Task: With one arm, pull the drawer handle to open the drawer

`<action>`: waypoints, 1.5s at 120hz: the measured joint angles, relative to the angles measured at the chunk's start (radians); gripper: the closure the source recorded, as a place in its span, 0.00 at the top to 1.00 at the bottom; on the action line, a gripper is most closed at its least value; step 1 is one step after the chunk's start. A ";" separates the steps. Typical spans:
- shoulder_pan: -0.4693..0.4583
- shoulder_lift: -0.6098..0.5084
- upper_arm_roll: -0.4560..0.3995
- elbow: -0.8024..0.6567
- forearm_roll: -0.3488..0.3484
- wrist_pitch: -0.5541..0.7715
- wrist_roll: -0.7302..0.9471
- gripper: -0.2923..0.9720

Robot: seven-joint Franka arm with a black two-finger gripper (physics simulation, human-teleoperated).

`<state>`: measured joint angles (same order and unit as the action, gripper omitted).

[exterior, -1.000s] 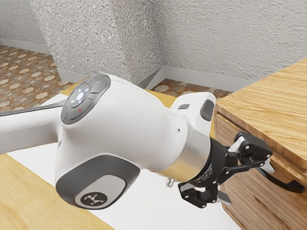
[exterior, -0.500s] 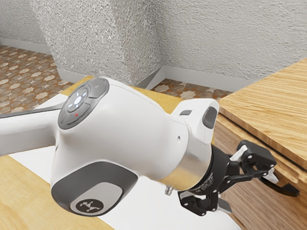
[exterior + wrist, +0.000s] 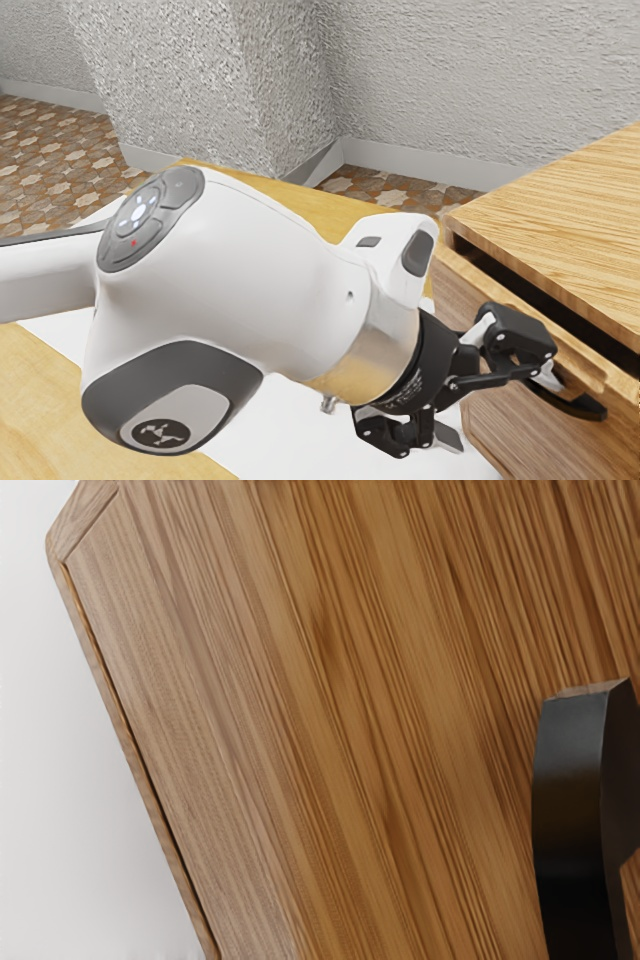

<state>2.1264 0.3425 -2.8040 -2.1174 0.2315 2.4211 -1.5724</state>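
Note:
The wooden drawer (image 3: 520,420) sits in the cabinet at the exterior view's right, slid partly out, with a dark gap (image 3: 560,315) under the cabinet top. Its black handle (image 3: 575,402) sticks out from the drawer front. My gripper (image 3: 500,408) is open, fingers wide apart, and the upper fingertip (image 3: 551,376) is hooked against the handle's near end. The lower finger (image 3: 447,438) hangs free in front of the drawer. In the wrist view the drawer front (image 3: 330,730) is very close, and the handle (image 3: 585,820) stands beside my hand.
The cabinet top (image 3: 560,235) overhangs the drawer. A white mat (image 3: 290,440) covers the wooden table below my arm. Textured grey walls and a tiled floor (image 3: 50,150) lie behind.
My hand has drawn back toward the exterior view's left and slightly down. The drawer has come out with it, and a dark gap has opened under the cabinet top.

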 joint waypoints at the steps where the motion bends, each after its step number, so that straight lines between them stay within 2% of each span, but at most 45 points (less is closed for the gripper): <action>1: 0.000 0.001 0.000 -0.001 0.000 -0.001 0.000 0.75; 180: -0.019 0.241 -0.008 -0.190 0.002 -0.037 -0.003 0.75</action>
<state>2.1071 0.5836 -2.8118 -2.3070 0.2333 2.3839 -1.5753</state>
